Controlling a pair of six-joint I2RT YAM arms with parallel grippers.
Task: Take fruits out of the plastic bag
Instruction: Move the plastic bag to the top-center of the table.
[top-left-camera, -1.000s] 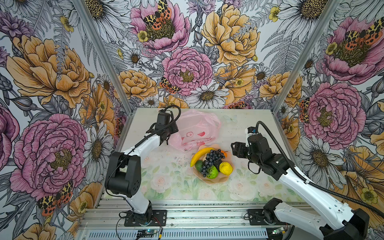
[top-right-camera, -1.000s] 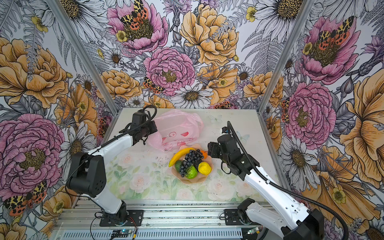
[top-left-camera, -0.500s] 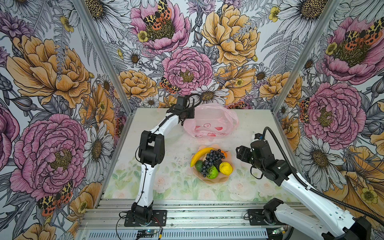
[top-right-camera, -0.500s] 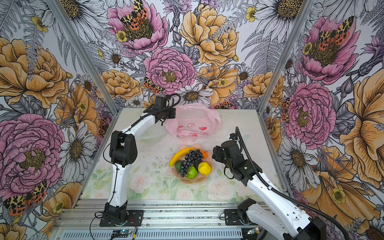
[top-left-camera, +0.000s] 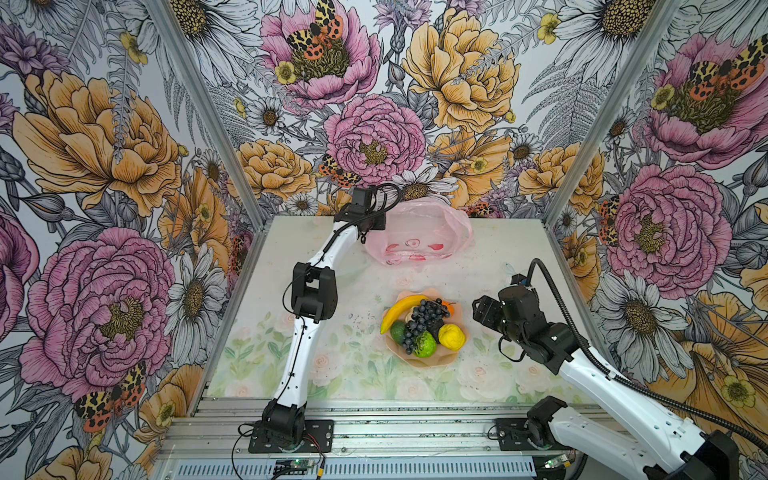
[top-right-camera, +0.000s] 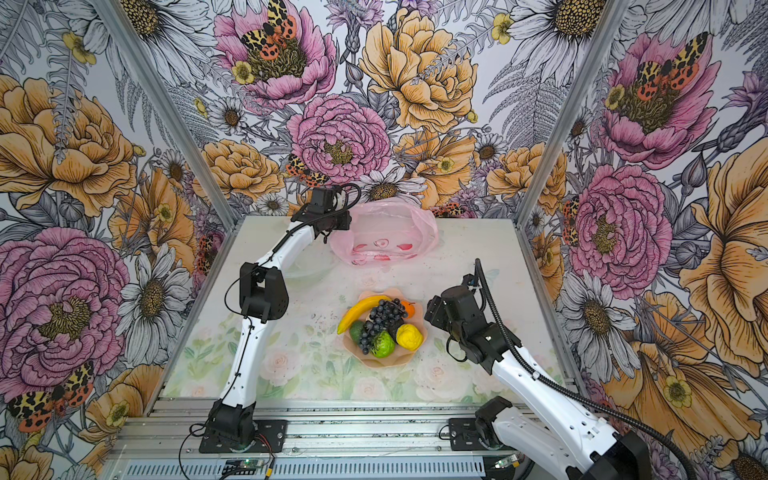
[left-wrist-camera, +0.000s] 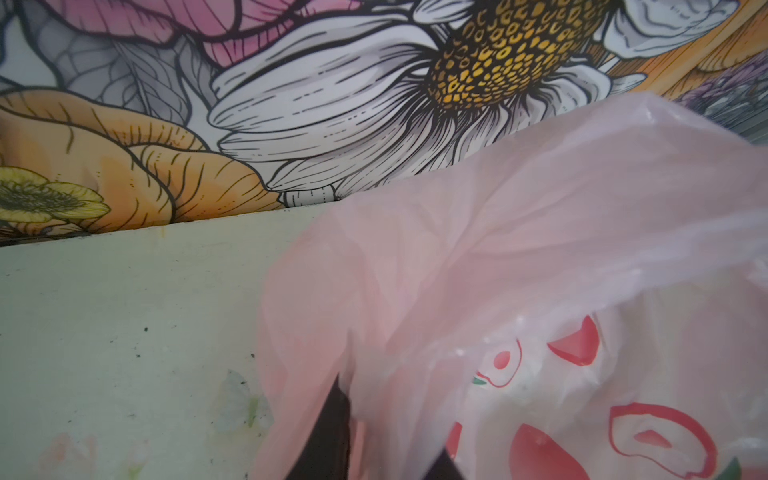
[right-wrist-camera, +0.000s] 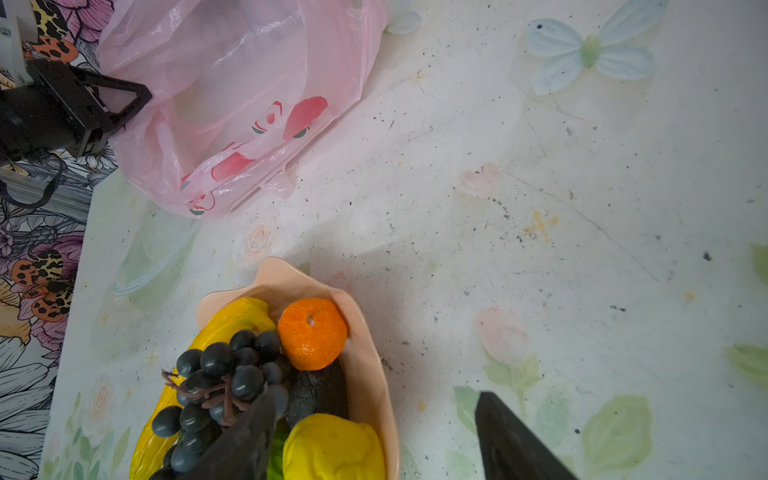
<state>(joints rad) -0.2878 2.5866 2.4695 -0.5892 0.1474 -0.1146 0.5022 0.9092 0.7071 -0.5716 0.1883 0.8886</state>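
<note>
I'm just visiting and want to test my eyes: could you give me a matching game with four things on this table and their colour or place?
Things:
1 plastic bag
2 grape bunch
3 lemon
4 orange

Descriptions:
a dark purple, atop the pile in the dish
b yellow, in the dish
c pink, by the back wall
d small, at the dish's far rim

Pairs: 1-c, 2-a, 3-b, 4-d

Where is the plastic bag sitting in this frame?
In both top views the plastic bag lies at the table's far edge, near the back wall, beyond the peach dish of fruits; the left gripper is at its left end.
</note>
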